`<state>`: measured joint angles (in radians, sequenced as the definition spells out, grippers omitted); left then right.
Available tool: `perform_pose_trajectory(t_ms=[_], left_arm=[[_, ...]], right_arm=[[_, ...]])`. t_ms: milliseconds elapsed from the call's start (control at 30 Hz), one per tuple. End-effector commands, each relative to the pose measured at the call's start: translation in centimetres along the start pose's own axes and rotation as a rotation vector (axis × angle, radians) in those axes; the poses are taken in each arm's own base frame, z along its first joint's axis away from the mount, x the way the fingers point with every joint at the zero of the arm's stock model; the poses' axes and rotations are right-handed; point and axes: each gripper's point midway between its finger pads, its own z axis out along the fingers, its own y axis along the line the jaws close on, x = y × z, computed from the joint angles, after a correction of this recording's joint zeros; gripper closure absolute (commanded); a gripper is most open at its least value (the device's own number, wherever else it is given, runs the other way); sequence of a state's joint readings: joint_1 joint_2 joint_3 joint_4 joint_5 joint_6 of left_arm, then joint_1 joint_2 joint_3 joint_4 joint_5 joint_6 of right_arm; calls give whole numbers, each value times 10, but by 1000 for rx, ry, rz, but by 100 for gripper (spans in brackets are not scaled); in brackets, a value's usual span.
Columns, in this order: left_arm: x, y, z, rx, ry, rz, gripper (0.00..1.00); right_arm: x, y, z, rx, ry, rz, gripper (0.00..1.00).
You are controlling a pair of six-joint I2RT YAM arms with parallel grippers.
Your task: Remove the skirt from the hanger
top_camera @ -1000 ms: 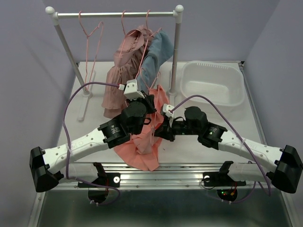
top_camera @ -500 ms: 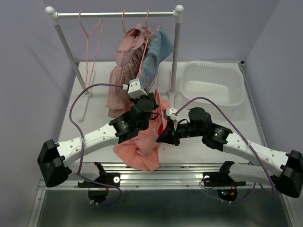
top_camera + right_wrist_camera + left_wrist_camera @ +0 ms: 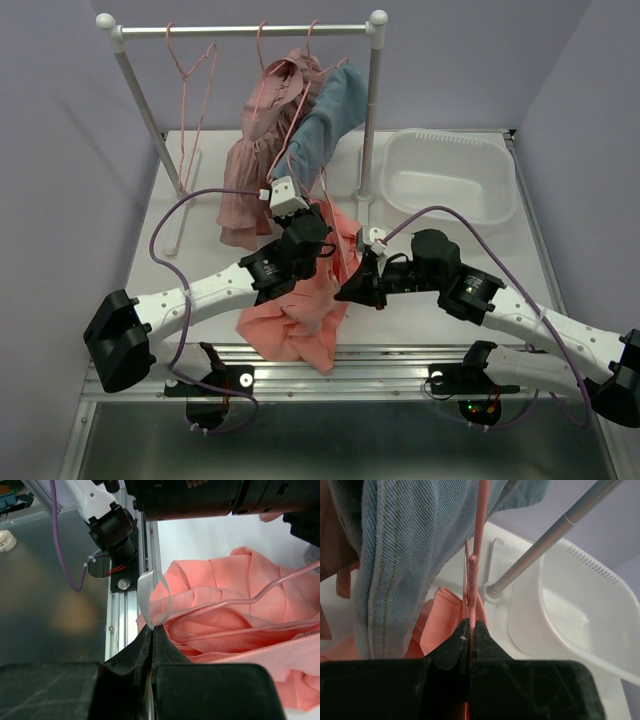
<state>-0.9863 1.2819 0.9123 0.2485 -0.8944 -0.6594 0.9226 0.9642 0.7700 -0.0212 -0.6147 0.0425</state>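
A salmon-pink skirt point(image 3: 298, 312) hangs bunched on a thin pink hanger point(image 3: 478, 540) over the table's front edge. My left gripper point(image 3: 320, 228) point(image 3: 471, 623) is shut on the hanger's wire just above the skirt. My right gripper point(image 3: 350, 292) point(image 3: 152, 629) is shut on the skirt's edge point(image 3: 235, 592), right where a white ribbon loop point(image 3: 149, 597) is sewn on. In the right wrist view the hanger's wire point(image 3: 235, 605) runs through the folds of the cloth. The two grippers are close together, left above right.
A white rack point(image 3: 240, 30) stands at the back with an empty pink hanger point(image 3: 190, 70), a dusty-pink dress point(image 3: 255, 150) and a denim garment point(image 3: 325, 120) point(image 3: 395, 555). Right of the rack's pole point(image 3: 545, 537) sits a white basin point(image 3: 452, 180). The metal front rail point(image 3: 127, 615) lies below the skirt.
My right gripper has shut on the skirt's edge and drifted slightly right. The left arm has come down with the hanger, and the skirt lies much as it did before.
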Motion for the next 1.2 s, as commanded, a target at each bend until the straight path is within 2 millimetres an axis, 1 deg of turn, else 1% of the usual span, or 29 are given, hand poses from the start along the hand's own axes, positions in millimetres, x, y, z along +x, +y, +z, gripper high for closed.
perform_pose_trajectory(t_ms=[0, 100, 133, 167, 200, 233, 267, 300, 333, 367, 400, 433, 467, 500, 533, 567, 600, 633, 667, 700, 767, 833, 867, 933, 967, 1000, 1067, 1100, 1167], left_arm=[[-36, -6, 1, -30, -85, -81, 100], [-49, -18, -5, 21, -78, -88, 100], [-52, -20, -7, 41, -76, -85, 100], [-55, -24, -10, 64, -69, -80, 100], [-54, -29, -13, 100, -49, -72, 100], [-54, -30, -16, 121, -39, -59, 100], [-63, -33, -23, 158, -38, -67, 100], [-58, -38, -28, 204, -7, -56, 100], [-59, -41, -34, 241, 8, -54, 100], [-67, -44, -42, 280, 10, -53, 100], [-64, -52, -50, 344, 48, -46, 100], [-66, -53, -57, 373, 63, -40, 100], [-67, -54, -63, 399, 76, -36, 100], [-63, -58, -74, 451, 108, -21, 100], [-62, -58, -79, 465, 122, -23, 100], [-60, -56, -83, 470, 134, -16, 100], [-53, -51, -86, 461, 160, -1, 100], [-52, -48, -92, 466, 170, -4, 100], [-51, -46, -95, 468, 178, -3, 100], [-44, -41, -97, 466, 198, 12, 100], [-43, -38, -104, 475, 212, 6, 100], [-37, -29, -107, 456, 239, 11, 100], [-38, -26, -108, 451, 241, 12, 100], [-36, -20, -111, 439, 254, 14, 100], [-39, -20, -114, 450, 250, 9, 100], [-38, -19, -115, 456, 256, 10, 100], [-42, -20, -119, 474, 256, 3, 100], [-42, -20, -121, 478, 263, 2, 100], [-45, -21, -126, 499, 269, 0, 100]], right_arm=[[-5, 18, -3, -76, 11, 13, 99], [18, 7, -7, 3, 46, 56, 99], [18, 8, -8, 3, 45, 64, 98], [25, 3, -9, 41, 56, 83, 95], [30, -11, -12, 133, 59, 117, 93], [34, -18, -14, 179, 61, 131, 93], [39, -31, -18, 264, 63, 146, 93], [50, -37, -20, 307, 84, 185, 93], [56, -42, -22, 343, 90, 206, 93], [62, -54, -25, 418, 93, 224, 94], [68, -60, -26, 460, 99, 258, 96], [74, -66, -28, 496, 102, 273, 96], [77, -72, -30, 533, 104, 281, 94], [81, -83, -34, 602, 104, 296, 92], [82, -93, -39, 669, 97, 300, 66], [84, -93, -39, 671, 103, 301, 51], [85, -97, -41, 697, 104, 299, 41], [85, -98, -41, 702, 101, 299, 21], [82, -98, -41, 704, 95, 301, 13], [79, -99, -42, 709, 87, 298, 2], [67, -101, -45, 728, 55, 289, 0], [60, -109, -54, 796, 31, 284, 0], [54, -116, -63, 857, 6, 278, 0], [47, -122, -73, 916, -17, 263, 0], [43, -124, -77, 937, -30, 255, 0], [37, -129, -83, 980, -45, 238, 0], [29, -132, -89, 1013, -69, 226, 0], [21, -135, -94, 1036, -82, 207, 0], [15, -138, -94, 1048, -86, 185, 0]])
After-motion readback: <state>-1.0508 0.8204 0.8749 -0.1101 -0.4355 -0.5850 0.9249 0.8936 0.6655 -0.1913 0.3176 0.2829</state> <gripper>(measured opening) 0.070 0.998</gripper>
